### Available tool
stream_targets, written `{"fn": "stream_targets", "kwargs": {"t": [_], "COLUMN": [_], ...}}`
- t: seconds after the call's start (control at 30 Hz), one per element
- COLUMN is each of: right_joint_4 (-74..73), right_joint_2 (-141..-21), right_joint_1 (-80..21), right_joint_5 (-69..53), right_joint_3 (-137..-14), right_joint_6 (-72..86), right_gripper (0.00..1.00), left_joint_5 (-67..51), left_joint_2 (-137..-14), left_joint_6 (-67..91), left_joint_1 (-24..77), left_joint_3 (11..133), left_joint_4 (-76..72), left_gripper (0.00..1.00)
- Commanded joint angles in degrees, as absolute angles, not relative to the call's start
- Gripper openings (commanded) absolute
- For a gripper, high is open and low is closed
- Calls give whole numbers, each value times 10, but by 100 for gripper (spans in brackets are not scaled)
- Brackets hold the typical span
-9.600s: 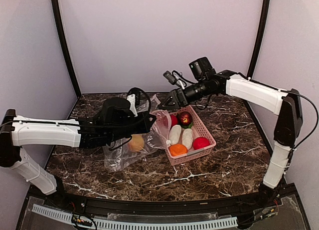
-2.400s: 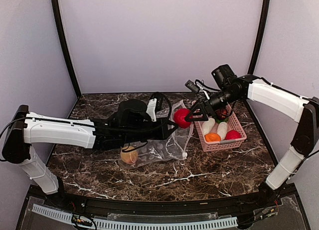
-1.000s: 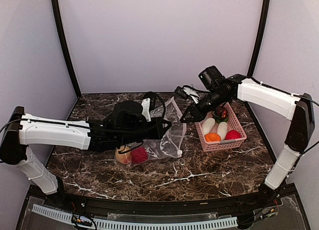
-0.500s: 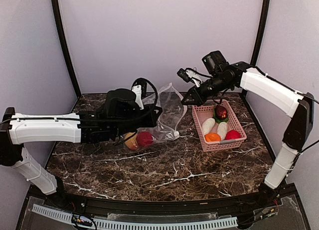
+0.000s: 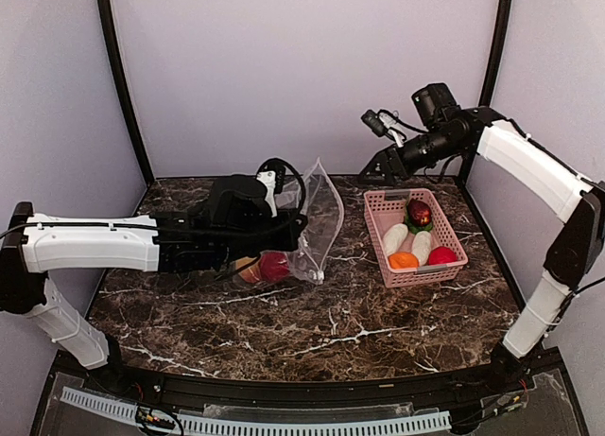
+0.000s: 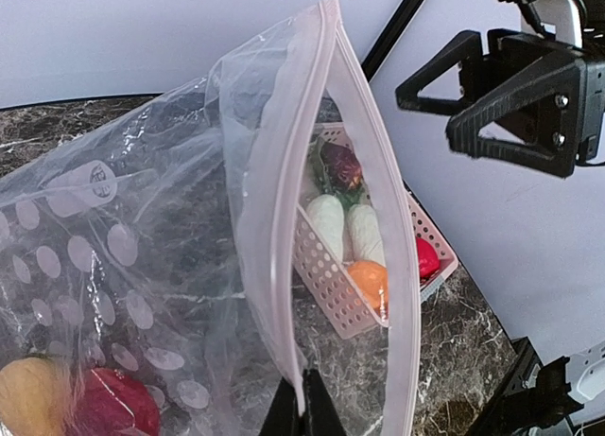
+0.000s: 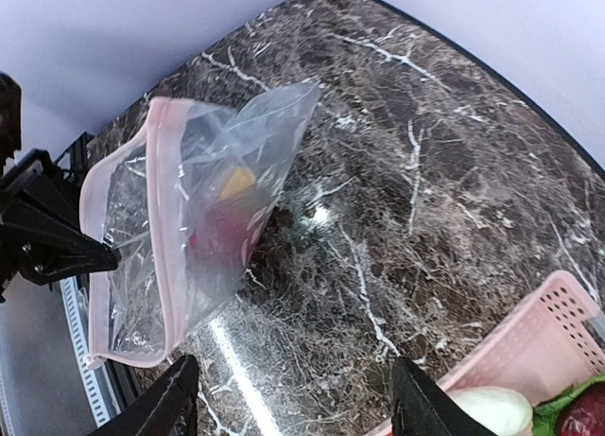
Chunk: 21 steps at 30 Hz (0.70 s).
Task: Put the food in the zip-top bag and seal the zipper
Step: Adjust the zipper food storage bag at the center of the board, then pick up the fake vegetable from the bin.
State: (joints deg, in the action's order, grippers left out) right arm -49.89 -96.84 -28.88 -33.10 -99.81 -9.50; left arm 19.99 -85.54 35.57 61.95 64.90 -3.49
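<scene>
- At the left end effector (image 6: 302, 409), the jaws are closed, pinching the bag (image 5: 321, 204) partway along one side of its mouth and holding it up on edge above the bench (image 5: 331, 327).
- Just beyond that pinch, the zipper (image 7: 167, 218) is unsealed; its two pink strips bow apart, so the mouth gapes toward the basket (image 5: 427, 272).
- Inside the bag, at its low end near the left end effector, lie a tan fruit (image 5: 250, 270) and a red fruit (image 5: 275, 264), touching each other.
- Above the far edge of the basket, well apart from the bag mouth, the right end effector (image 5: 386, 165) hangs with its jaws spread and nothing between them.
- Below it, the basket holds five pieces: a maroon fruit (image 5: 419, 212), two white oblong pieces (image 5: 394, 238) (image 5: 422, 246), an orange piece (image 5: 403, 260) and a second red piece (image 5: 440, 255).
- Progress, as judged: roughly a third of the food is bagged; five transfers and the sealing of the zipper remain.
</scene>
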Motion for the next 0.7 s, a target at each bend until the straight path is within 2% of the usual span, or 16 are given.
{"fn": "stream_targets", "kwargs": {"t": [0.0,0.33,0.67], "right_joint_4": [-483,-434,-433], "right_joint_2": [-913,-899,-997], "right_joint_1": [-229,-132,-82], "right_joint_5": [-344,-275,-294], "right_joint_3": [-971,-851,-806], "right_joint_6": [-117,-175,-104], "right_gripper": [69,69,68], "left_joint_5": [177,171,161], "left_joint_2": [-865,-878,-881], "left_joint_6": [348,357,367], "left_joint_1": [611,609,609], "left_joint_3": [662,648,641], "left_joint_4": [-33,-46,-46], "left_gripper": [1,1,1]}}
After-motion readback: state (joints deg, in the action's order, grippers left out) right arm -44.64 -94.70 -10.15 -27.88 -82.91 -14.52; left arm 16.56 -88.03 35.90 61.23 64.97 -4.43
